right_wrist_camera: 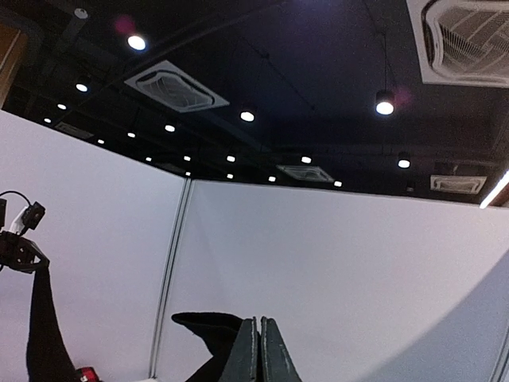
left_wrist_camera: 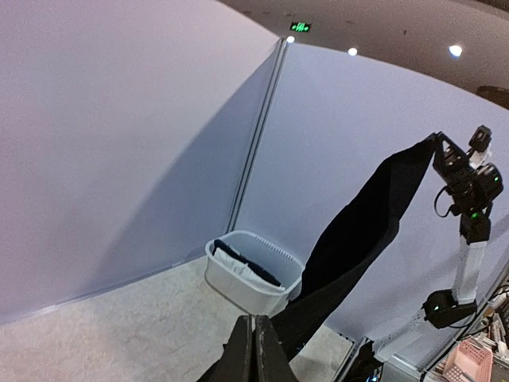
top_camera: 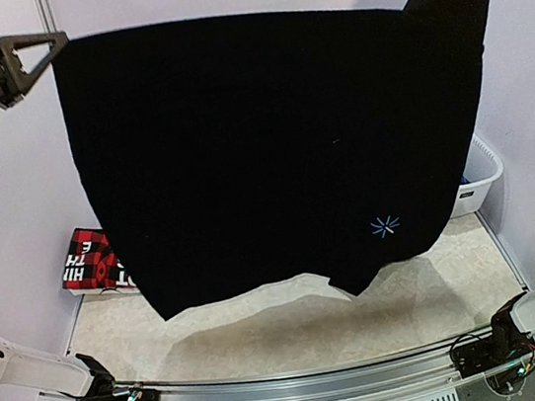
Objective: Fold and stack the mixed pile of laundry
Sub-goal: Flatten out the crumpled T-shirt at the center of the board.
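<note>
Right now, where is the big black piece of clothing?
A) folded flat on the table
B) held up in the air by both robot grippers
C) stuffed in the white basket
B: the black garment hangs spread out, pinched at its top corners by the left gripper and the right gripper.

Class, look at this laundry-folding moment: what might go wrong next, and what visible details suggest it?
1. The left hand and right hand each pinch only a top corner of the black garment; a corner might slip.
2. Its hanging hem could drag the red-black plaid garment when lowered.
3. It hides much of the table from the top camera.
</note>
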